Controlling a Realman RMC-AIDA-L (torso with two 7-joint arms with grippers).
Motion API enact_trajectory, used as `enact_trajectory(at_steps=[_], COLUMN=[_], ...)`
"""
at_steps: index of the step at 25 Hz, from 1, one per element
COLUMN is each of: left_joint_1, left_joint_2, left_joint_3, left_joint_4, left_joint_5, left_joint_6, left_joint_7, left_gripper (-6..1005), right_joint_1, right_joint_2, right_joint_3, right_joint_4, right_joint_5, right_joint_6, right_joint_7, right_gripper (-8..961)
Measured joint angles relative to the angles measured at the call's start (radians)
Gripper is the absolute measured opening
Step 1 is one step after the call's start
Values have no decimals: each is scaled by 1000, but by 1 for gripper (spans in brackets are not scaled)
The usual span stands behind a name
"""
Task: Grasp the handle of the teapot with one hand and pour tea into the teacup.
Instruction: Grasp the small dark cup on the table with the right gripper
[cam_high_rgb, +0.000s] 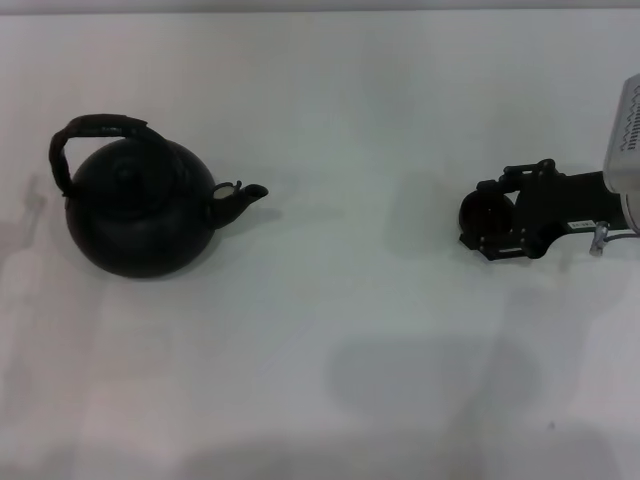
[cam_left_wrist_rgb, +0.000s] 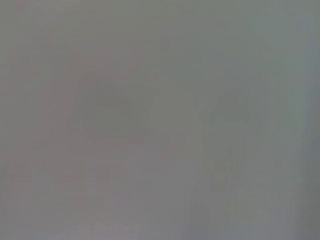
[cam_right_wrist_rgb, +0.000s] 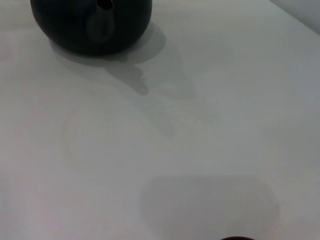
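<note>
Right gripper (cam_high_rgb: 478, 222) around teacup (cam_high_rgb: 487, 213), grip unclear; teapot (cam_high_rgb: 142, 208) well apart

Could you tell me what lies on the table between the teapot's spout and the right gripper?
Nothing: the head view shows bare white table between the teapot spout and the right gripper, which is at a small dark teacup. The right wrist view agrees.

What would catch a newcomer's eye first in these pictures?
First, the big black teapot at the table's left, its handle arching over the lid and its spout aimed right. Next, the right pincer reaching in from the right edge, low over the table, with a small dark round thing, likely the teacup, at its tip.
</note>
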Motion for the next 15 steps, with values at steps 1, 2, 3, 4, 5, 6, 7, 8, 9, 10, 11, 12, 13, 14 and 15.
enact_trajectory(at_steps=[1,2,3,4,5,6,7,8,9,10,11,12,13,14,15], left_joint_1=[0,0,0,0,0,0,-1,-1,-2,-4,-4,-6,-6,-6,-6], left_joint_2=[0,1,1,1,2,2,2,3,3,4,4,4,4,4,4], left_joint_3=[0,0,0,0,0,0,0,0,0,0,0,0,0,0,0], left_joint_4=[0,1,1,1,1,1,1,1,2,2,2,4,7,10,10], left_joint_5=[0,0,0,0,0,0,0,0,0,0,0,0,0,0,0], left_joint_6=[0,0,0,0,0,0,0,0,0,0,0,0,0,0,0], left_joint_7=[0,0,0,0,0,0,0,0,0,1,1,2,2,2,2], left_gripper=[832,832,832,832,832,832,832,832,832,832,832,832,832,832,832], right_joint_1=[2,2,2,3,3,3,3,3,3,3,3,5,8,13,18], right_joint_2=[0,0,0,0,0,0,0,0,0,0,1,1,2,3,4], right_joint_3=[1,2,3,4,6,7,8,9,9,9,9,8,7,4,1], right_joint_4=[2,3,2,1,-5,-15,-24,-38,-51,-63,-77,-89,-99,-109,-118], right_joint_5=[0,-1,-2,-2,-2,0,1,2,2,3,3,3,3,4,5], right_joint_6=[0,0,1,2,7,14,19,28,38,46,60,72,82,90,98], right_joint_7=[0,0,0,0,2,9,15,30,44,57,69,81,91,103,115], right_gripper=[796,775,754,733,733,733,733,733,733,733,733,733,733,733,733])
